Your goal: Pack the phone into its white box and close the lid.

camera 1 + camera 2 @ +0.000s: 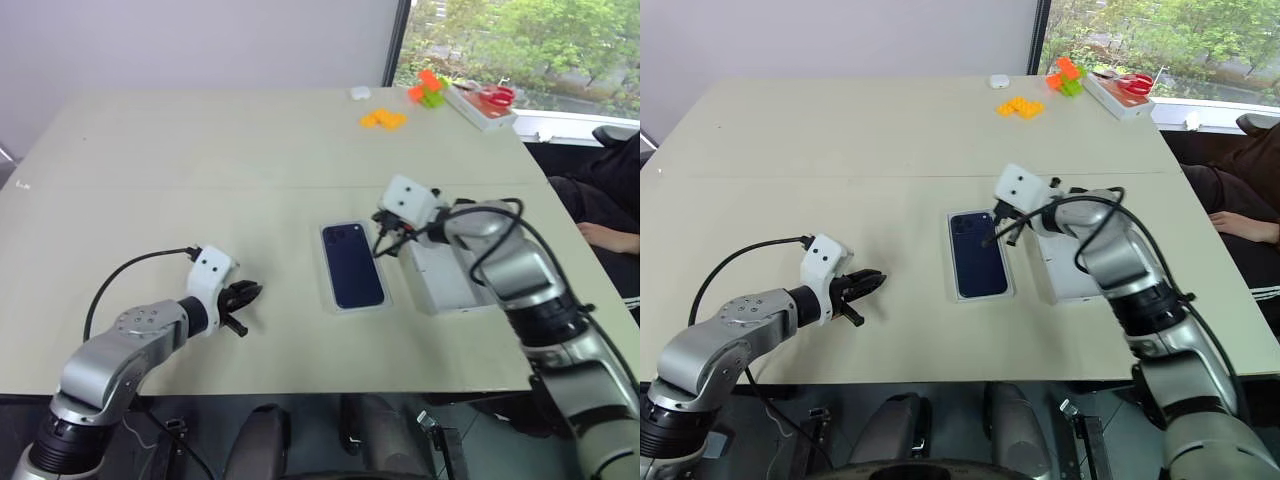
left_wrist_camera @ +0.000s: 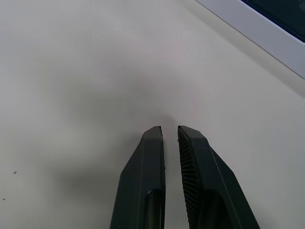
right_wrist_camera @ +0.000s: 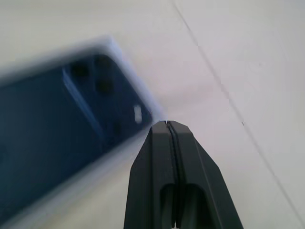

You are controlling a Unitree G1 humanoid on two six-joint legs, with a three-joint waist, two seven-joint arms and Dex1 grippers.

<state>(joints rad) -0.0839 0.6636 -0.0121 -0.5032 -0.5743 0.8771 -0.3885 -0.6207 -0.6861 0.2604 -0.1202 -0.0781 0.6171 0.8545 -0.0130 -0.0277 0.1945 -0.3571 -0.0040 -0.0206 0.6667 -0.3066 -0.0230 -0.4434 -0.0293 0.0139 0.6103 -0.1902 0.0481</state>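
Observation:
The dark navy phone lies face down inside the shallow white box at the table's middle, its camera cluster at the far end. Just right of the box sits the white lid, partly covered by my right arm. My right gripper is shut and empty, hovering over the phone's far right corner; the right wrist view shows its joined tips beside the camera cluster. My left gripper hangs low over bare table left of the box, barely open with a thin gap and nothing in it.
Orange blocks, green and orange blocks, a small white item and a white tray holding red scissors lie at the far right edge. A person's hand rests beyond the table's right side.

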